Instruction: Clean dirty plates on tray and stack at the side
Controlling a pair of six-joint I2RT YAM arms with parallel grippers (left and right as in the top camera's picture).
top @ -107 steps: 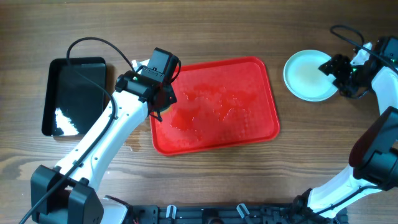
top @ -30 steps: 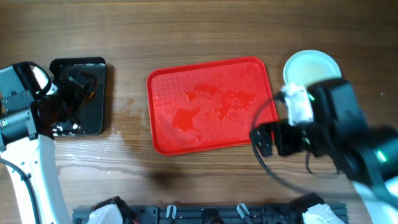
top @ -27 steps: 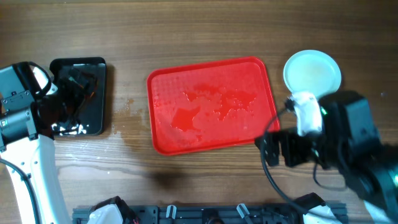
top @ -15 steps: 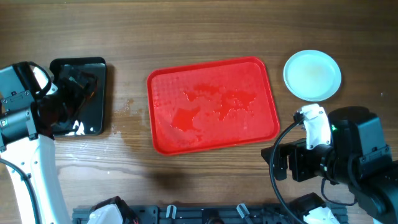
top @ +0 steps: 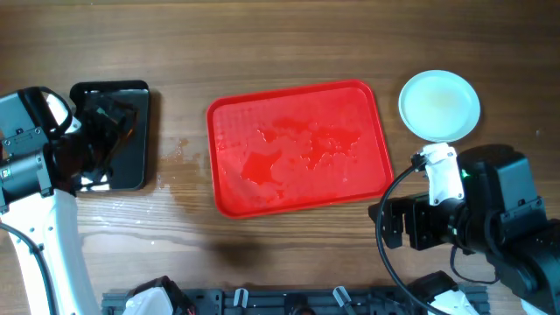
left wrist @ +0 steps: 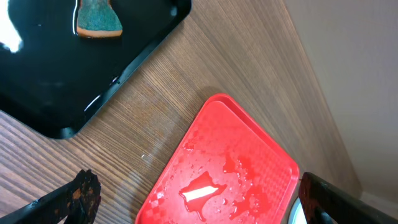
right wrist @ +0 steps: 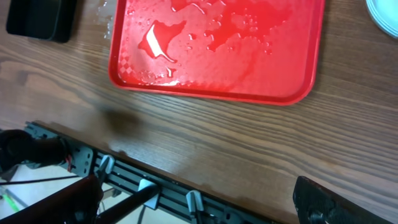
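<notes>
**Overhead.** Tray (top: 350, 179) at table centre, filmed with pooled water. Plates (top: 439, 106) on the bare wood just right of the tray's far right corner, seen as one clean pale disc; number in the stack not discernible. Left gripper (top: 103, 138) over the black tray (top: 122, 94) at far left, withdrawn there from the tray's left rim, its place a few seconds earlier. Right gripper (top: 391, 226) beside the tray's near right corner, well apart from the plates, though formerly right at their edge; barely displaced over the last half second.

**Left wrist.** Jaws at the two lower corners of the view, spread to full width, nothing between them. Sponge (left wrist: 97, 18) lying in the black tray; tray beyond, glistening; sliver of the plates at lower right.

**Right wrist.** Jaws likewise spread wide and empty, above wood between the tray's near rim and the front rail (right wrist: 155, 186). Edge of the plates at the top right corner.
</notes>
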